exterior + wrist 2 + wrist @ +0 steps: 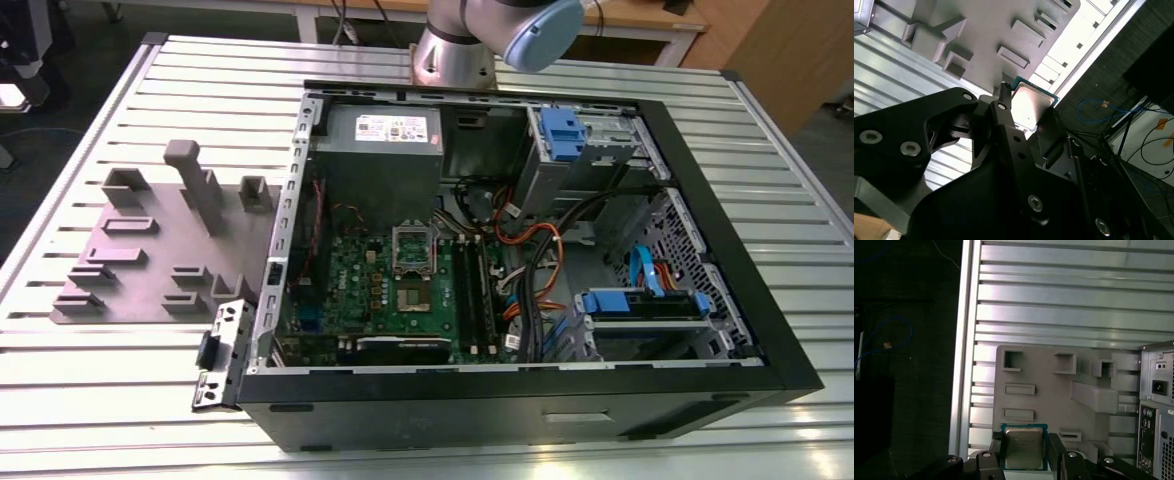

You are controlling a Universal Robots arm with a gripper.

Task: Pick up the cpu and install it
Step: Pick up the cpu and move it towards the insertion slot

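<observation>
Where print shows at all, it is too small to make out: a white label (394, 128) sits on the power supply (374, 175) in a far corner of the open computer case (534, 400), and faint marks cross the metal top of the cpu (1024, 449). The case lies on its side on the slatted aluminium table (774, 150). Its motherboard (387, 300) faces up, with the shiny socket frame (411, 250) near the board's middle. Orange and black cables (521, 240) and blue drive caddies (627, 303) crowd the rest of the case. Beside the case, on the exterior view's left, a grey fixture plate (147, 270) with raised slotted blocks rests on the table. The arm (494, 35) rises behind the case's far wall.

In both wrist views the gripper (1029, 107) is clamped on the cpu, a black finger (1004, 120) against each of two opposite edges, the silver top turned toward the cameras. The cpu is outside the case and is seen against the edge of the fixture plate. The case's rear panel (1156, 405) stands beyond the plate in the first wrist view.
</observation>
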